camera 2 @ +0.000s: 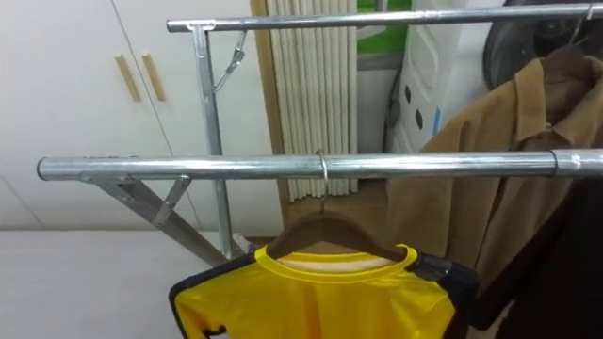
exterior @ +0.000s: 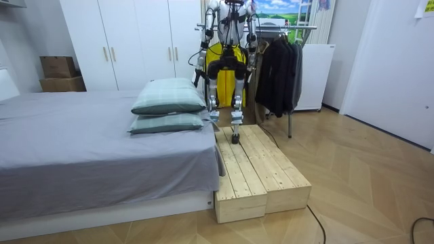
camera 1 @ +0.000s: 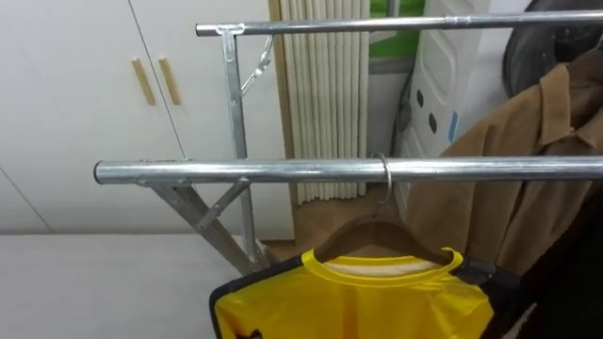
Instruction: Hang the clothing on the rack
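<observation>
A yellow shirt (camera 1: 353,301) with dark sleeve trim hangs on a wooden hanger (camera 1: 377,235). The hanger's metal hook (camera 1: 384,179) sits over the near steel rail (camera 1: 236,171) of the clothes rack. The shirt (camera 2: 311,301) hangs just below that rail (camera 2: 188,168), left of the coats. In the room view I stand facing the rack, at the far end of a wooden platform (exterior: 261,176), with the yellow shirt (exterior: 218,53) in front of me. My left hand (exterior: 201,74) and right hand (exterior: 253,64) hang by my sides, apart from the shirt.
A brown coat (camera 1: 528,160) and dark clothes (exterior: 278,74) hang to the right. A higher rail (camera 1: 377,25) runs behind. White wardrobe doors (camera 1: 85,104) and a curtain (camera 1: 325,104) stand beyond the rack. A bed (exterior: 88,149) with pillows (exterior: 168,102) lies beside the platform.
</observation>
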{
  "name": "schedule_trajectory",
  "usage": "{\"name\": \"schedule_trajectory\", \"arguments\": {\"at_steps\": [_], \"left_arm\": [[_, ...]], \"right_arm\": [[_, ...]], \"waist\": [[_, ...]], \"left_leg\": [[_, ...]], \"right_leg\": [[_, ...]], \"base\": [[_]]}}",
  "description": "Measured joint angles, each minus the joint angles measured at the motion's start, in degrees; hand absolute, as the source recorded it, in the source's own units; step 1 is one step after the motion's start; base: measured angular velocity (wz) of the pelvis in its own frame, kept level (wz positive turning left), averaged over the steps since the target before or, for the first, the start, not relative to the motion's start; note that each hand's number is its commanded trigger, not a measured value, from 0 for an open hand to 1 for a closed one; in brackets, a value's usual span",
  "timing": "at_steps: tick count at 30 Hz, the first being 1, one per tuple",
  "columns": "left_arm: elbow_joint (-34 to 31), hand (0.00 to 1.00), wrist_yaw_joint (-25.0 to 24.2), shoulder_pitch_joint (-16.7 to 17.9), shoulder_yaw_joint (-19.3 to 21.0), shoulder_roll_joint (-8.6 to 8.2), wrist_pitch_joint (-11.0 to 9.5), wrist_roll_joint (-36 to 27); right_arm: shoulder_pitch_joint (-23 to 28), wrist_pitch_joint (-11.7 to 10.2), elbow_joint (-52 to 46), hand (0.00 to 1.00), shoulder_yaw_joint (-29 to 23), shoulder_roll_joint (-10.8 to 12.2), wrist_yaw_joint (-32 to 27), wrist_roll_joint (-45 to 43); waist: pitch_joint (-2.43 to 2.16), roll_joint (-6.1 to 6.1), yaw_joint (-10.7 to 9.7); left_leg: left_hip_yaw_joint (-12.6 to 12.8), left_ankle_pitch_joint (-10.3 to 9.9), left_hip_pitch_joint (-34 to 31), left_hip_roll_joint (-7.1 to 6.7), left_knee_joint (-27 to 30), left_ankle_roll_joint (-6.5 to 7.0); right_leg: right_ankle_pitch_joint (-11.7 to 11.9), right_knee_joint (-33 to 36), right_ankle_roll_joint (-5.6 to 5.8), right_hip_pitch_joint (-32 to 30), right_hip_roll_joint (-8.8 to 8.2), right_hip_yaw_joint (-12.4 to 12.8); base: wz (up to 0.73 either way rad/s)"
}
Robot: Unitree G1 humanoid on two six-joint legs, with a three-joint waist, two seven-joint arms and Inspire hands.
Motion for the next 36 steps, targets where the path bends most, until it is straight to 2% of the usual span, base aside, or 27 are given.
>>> {"name": "schedule_trajectory", "arguments": {"at_steps": [3,5,8,9,11,12,13,14,15,16,18,19,20,21,22,23,24,25,26,27,28,29,30,31,33,35,36], "left_arm": [[0.07,0.00,-0.25,0.18,0.06,-0.16,-0.24,-0.03],[-0.08,0.00,-0.38,-0.01,0.08,-0.34,-0.37,0.00],[-0.25,0.00,-0.53,-0.14,0.34,-1.13,0.14,0.08],[-0.56,0.00,-0.71,-0.41,0.38,-1.54,0.19,0.03],[-1.74,0.00,-1.31,-0.52,0.63,-1.77,0.31,0.06],[-2.16,0.00,-1.47,-0.96,0.63,-2.01,0.69,0.09],[-2.10,0.00,-1.62,-0.24,0.73,-2.29,0.97,0.01],[-2.06,0.00,-1.69,0.44,1.21,-2.28,1.22,0.01],[-1.90,0.00,-1.72,1.45,3.04,-2.15,1.79,-0.04],[-1.37,0.00,-1.74,1.61,4.25,-1.77,2.34,-0.07],[-1.32,0.00,-2.11,0.81,5.19,-1.64,2.83,0.04],[-1.33,0.00,-2.70,-0.38,4.97,-1.61,2.90,0.65],[-1.24,0.00,-2.64,-0.65,4.26,-1.20,3.30,2.55],[-1.08,0.00,-2.85,-0.51,4.16,0.01,3.86,3.50],[-1.08,0.00,-2.85,-0.73,3.58,1.17,4.40,3.89],[-1.09,0.00,-2.89,-1.02,3.50,1.44,4.64,4.32],[-1.12,0.00,-2.91,-1.66,2.84,1.83,5.64,5.60],[-1.20,0.00,-2.92,-2.10,1.25,2.04,6.49,6.42],[-1.35,0.00,-2.80,-2.29,0.30,2.09,6.76,6.37],[-1.66,0.00,-2.64,-2.34,0.42,2.30,6.76,6.20],[-2.24,0.00,-2.17,-2.90,1.71,2.75,6.71,6.09],[-2.22,0.00,-1.77,-3.64,2.35,3.07,6.72,6.12],[-2.06,0.00,-1.04,-5.03,2.55,3.55,6.44,6.00],[-1.79,0.00,-0.18,-6.05,0.01,2.73,5.88,5.62],[-1.12,0.00,-0.17,-6.03,-1.96,2.42,5.23,5.02],[-1.76,0.00,0.06,-6.17,-1.86,2.49,5.23,3.55],[-2.34,0.00,0.11,-6.28,-1.28,2.43,5.03,3.01]], "right_arm": [[-0.82,-0.01,-1.72,0.00,2.84,-0.11,-0.42,-1.96],[-1.70,-0.45,-2.06,0.00,3.90,-0.15,-0.36,-4.33],[-3.50,-0.43,-1.46,0.00,4.28,-0.27,-0.54,-8.12],[-3.83,-0.42,-1.31,0.00,4.14,-0.50,-0.79,-8.90],[-3.98,-0.39,-1.30,0.00,1.69,-0.64,-0.91,-11.20],[-4.10,-0.53,-1.30,0.00,0.92,-1.47,-1.32,-11.54],[-4.54,-0.24,-1.16,0.00,1.02,-2.38,-2.23,-11.86],[-5.32,-0.14,-1.33,0.00,0.98,-2.45,-2.63,-11.89],[-5.92,-0.04,-1.36,0.00,0.94,-2.39,-3.08,-11.85],[-6.41,0.16,-1.38,0.00,0.84,-2.41,-3.46,-11.72],[-6.41,0.25,-1.47,0.00,0.38,-2.59,-4.54,-11.68],[-6.19,0.78,-1.53,0.00,0.32,-2.61,-5.03,-11.66],[-6.21,1.03,-1.54,0.00,0.32,-2.70,-5.10,-11.63],[-6.18,1.14,-1.81,0.00,0.31,-2.72,-5.14,-11.37],[-6.03,1.14,-1.78,0.00,0.36,-2.95,-5.17,-10.53],[-5.98,1.14,-1.71,0.00,0.36,-2.93,-5.15,-10.42],[-5.83,1.15,-1.26,0.00,0.22,-2.72,-5.15,-10.29],[-4.97,1.15,-1.21,0.00,-0.90,-2.80,-5.13,-10.30],[-4.45,0.92,-0.33,0.00,-1.81,-3.05,-5.21,-10.26],[-5.31,0.78,0.39,0.00,-2.00,-2.74,-5.24,-10.06],[-6.61,0.57,-0.05,0.00,-1.77,-1.66,-5.20,-9.68],[-6.73,0.30,-0.67,0.00,-1.56,-1.09,-5.24,-9.06],[-6.42,-0.38,-1.12,0.00,-1.29,-0.36,-5.29,-7.93],[-5.38,-0.36,0.12,0.00,-1.42,-1.10,-5.63,-7.97],[-5.75,-0.43,1.39,0.00,-1.40,-1.63,-6.85,-8.51],[-4.76,-0.30,1.72,0.00,-1.52,-1.99,-7.24,-8.49],[-3.92,0.46,1.87,0.00,-1.92,-2.00,-7.27,-8.41]], "waist": [[0.03,0.16,2.36],[0.10,0.34,2.86],[0.21,1.51,4.39],[0.08,2.05,4.84],[-0.03,1.29,5.33],[0.64,1.05,5.41],[0.65,2.23,6.25],[0.66,2.50,6.24],[0.65,2.59,6.02],[0.64,2.53,5.33],[0.58,2.26,3.73],[0.44,2.29,3.39],[0.40,2.33,3.15],[0.38,2.33,2.41],[0.32,2.63,1.49],[0.38,2.69,1.06],[0.44,2.57,0.52],[0.29,2.33,-0.49],[0.15,2.63,0.00],[0.17,2.63,0.82],[0.27,2.39,1.75],[0.24,2.18,1.66],[0.39,0.72,0.70],[-0.02,0.99,0.30],[0.23,2.36,0.07],[0.27,2.71,-0.84],[0.28,2.87,-1.09]], "left_leg": [[-1.86,0.04,-0.42,-0.29,0.24,-0.07],[-4.10,0.14,-1.79,-0.65,0.93,-0.23],[-4.72,1.04,-4.31,-1.16,1.80,-0.17],[-4.59,2.71,-5.35,-1.77,1.03,0.19],[-3.11,7.92,-5.17,-3.31,-4.30,1.03],[2.66,7.70,-5.45,-2.41,-2.97,2.25],[9.67,2.88,-6.39,-0.03,4.79,2.65],[12.27,1.04,-6.48,1.27,8.34,2.49],[15.55,-2.07,-5.96,3.93,15.00,1.63],[16.59,-3.86,-4.87,6.37,19.77,0.98],[17.61,-4.57,-2.59,8.71,23.09,0.65],[19.92,-4.54,-0.29,10.66,23.24,0.57],[20.94,-4.49,0.87,11.53,22.95,0.49],[23.00,-4.18,3.46,13.24,21.21,0.04],[24.08,-4.40,5.02,14.25,17.36,-2.15],[24.76,-5.07,5.39,13.86,15.23,-2.68],[25.40,-5.30,5.46,13.27,12.06,-2.58],[25.48,-5.05,5.80,11.88,9.35,-2.21],[23.58,-4.79,6.60,10.92,5.86,-1.71],[21.49,-4.94,6.56,10.59,4.47,-1.54],[18.24,-5.51,5.56,10.57,2.97,-1.91],[17.30,-5.98,4.91,10.67,2.93,-2.35],[16.13,-6.96,4.45,9.13,2.99,-2.92],[16.64,-8.38,6.22,8.26,1.77,-2.25],[18.18,-8.05,7.73,8.22,0.86,-1.86],[18.01,-8.19,7.73,7.46,-0.69,-0.74],[16.16,-7.73,7.68,7.00,-1.27,-0.30]], "right_leg": [[0.01,0.09,0.03,0.47,-0.04,-1.98],[0.01,0.09,0.06,0.70,-0.04,-4.61],[-0.05,-0.09,0.17,1.16,0.17,-10.30],[-0.02,-0.03,0.19,1.21,0.06,-12.91],[0.13,-0.12,0.18,1.03,-1.38,-18.62],[0.07,-0.21,0.08,0.63,-2.34,-23.49],[0.04,0.21,0.05,0.76,-2.19,-26.84],[0.02,0.17,0.00,0.94,-2.07,-27.92],[-0.18,0.03,-0.32,1.37,-1.77,-30.85],[-0.36,0.01,-0.42,1.62,-1.40,-34.71],[-0.81,-0.15,-0.50,1.59,-1.26,-40.11],[-0.85,-0.03,-0.48,1.29,-1.27,-42.90],[-0.84,0.21,-0.47,1.33,-1.29,-43.90],[-0.73,0.95,-0.35,1.24,-1.43,-45.96],[-0.87,2.48,-0.61,1.13,-1.82,-47.88],[-0.93,3.36,-1.76,0.99,-2.18,-47.68],[-0.23,3.96,-6.25,-0.15,-2.54,-42.14],[1.23,4.51,-6.90,-1.32,-3.29,-34.20],[-0.17,8.36,-5.81,-4.34,-4.48,-29.92],[-0.32,8.70,-5.75,-7.05,-3.73,-26.81],[1.27,6.11,-7.65,-13.31,-0.11,-22.00],[3.56,3.53,-8.74,-15.76,1.29,-20.45],[14.38,-0.34,-9.41,-18.08,1.17,-19.77],[12.09,1.57,-9.49,-16.49,-0.45,-20.57],[11.93,2.53,-8.63,-15.14,-1.49,-21.16],[11.15,3.08,-6.75,-14.86,-2.67,-19.98],[10.83,3.63,-4.00,-14.73,-2.61,-15.44]], "base": [[0.34],[0.70],[0.91],[1.37],[1.59],[1.31],[1.06],[0.63],[0.60],[0.68],[1.06],[1.16],[1.05],[1.17],[1.26],[1.56],[1.81],[1.95],[1.29],[0.36],[-0.03],[0.40],[0.93],[0.82],[0.51],[0.82],[1.02]]}}
